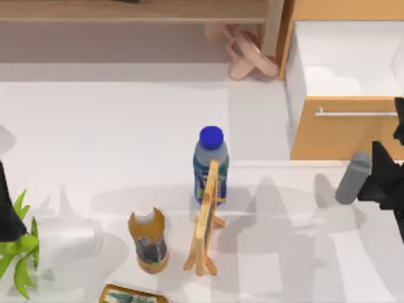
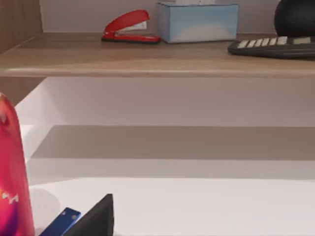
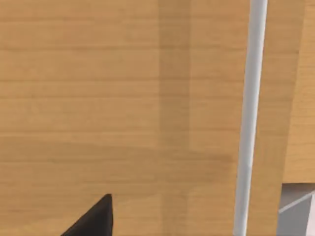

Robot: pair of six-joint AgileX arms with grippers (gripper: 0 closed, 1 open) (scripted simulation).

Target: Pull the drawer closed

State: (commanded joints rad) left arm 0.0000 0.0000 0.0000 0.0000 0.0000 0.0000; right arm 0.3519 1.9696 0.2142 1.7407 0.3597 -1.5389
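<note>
The drawer [image 1: 344,76] stands pulled out at the far right of the table [image 1: 126,126], its white inside open to the top view and its orange-brown front [image 1: 344,136] facing the near edge, with the silver handle [image 1: 356,114] running across that front. The right gripper [image 1: 394,161] hangs at the table's right edge, just in front of the drawer front and near the handle's right end; whether it touches the wood I cannot tell, nor whether its fingers are spread or pressed together. In the right wrist view the front [image 3: 123,98] fills the scene close up, the handle [image 3: 249,118] crossing it, and a dark fingertip [image 3: 93,219] pokes in at the edge. The left arm [image 1: 9,202] sits parked at the table's left edge. Mid-table stand a blue-capped bottle [image 1: 210,164], a wooden easel [image 1: 207,221] and an orange bottle [image 1: 148,238]. A shelf [image 1: 139,11] runs along the back.
</note>
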